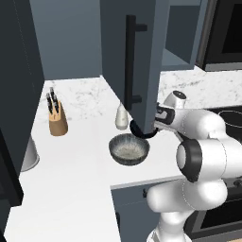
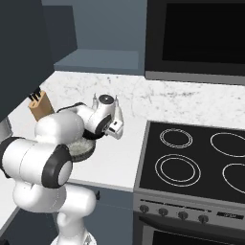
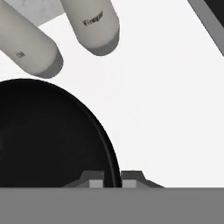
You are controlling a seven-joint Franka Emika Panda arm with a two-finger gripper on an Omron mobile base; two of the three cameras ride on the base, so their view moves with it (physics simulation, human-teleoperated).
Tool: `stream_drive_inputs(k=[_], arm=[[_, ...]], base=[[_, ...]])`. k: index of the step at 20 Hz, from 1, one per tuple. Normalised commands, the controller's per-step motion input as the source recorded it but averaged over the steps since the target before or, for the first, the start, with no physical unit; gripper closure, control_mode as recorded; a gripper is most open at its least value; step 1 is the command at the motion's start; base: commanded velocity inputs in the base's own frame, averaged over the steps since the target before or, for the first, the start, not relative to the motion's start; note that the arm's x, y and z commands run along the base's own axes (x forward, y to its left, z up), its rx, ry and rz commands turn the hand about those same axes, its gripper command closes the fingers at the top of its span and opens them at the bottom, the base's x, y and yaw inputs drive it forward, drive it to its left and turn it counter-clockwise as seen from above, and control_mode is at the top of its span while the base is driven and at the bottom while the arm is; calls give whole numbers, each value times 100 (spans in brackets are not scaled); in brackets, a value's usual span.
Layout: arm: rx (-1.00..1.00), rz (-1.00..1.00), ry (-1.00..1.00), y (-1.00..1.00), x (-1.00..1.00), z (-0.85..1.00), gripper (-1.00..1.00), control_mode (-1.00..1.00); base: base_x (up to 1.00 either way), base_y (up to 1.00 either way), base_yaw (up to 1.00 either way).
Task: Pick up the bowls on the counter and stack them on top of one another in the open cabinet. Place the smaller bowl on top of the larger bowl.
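Bowls number two on the white marble-look desk [image 1: 75,160]: the larger bowl [image 1: 129,149], wide and round with a dark mottled grey outside and a pale speckled inside, sits empty near the desk's front edge, and the smaller bowl [image 3: 48,135], glossy black and round, sits just beyond it toward the back, partly hidden behind the cabinet door. The pincer [image 3: 111,179] has its two dark tips set narrowly to either side of the black bowl's rim, one inside and one outside; whether they press on it I cannot tell. Two pale cylindrical bottles show in the hand view, a vinegar bottle [image 3: 92,24] bearing printed lettering and a second bottle [image 3: 30,43] beside it, both on the desk close to the black bowl. One wooden knife block [image 1: 57,122] holding several dark-handled knives stands toward the desk's left back corner. The open cabinet [image 1: 177,33] hangs above, its tall dark blue-grey door [image 1: 113,56] swung outward with one long black bar handle [image 1: 131,59].
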Motion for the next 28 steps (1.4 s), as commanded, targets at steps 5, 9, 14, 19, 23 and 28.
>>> stream_drive_inputs(k=[5, 9, 14, 19, 23, 28], arm=[[0, 6, 5, 43, -4, -23, 100, -100], [0, 4, 6, 52, 0, -20, 100, -100], [-1, 6, 4, 44, -10, -30, 100, -100], [-3, 5, 2, 4, -6, -32, -100, -100], [0, 0, 0, 0, 0, 5, -100, -100], [4, 0, 0, -24, 0, 61, -100, -100]], base=[[0, 0, 0], [0, 0, 0], [0, 0, 0], [0, 0, 0], [0, 0, 0], [0, 0, 0]])
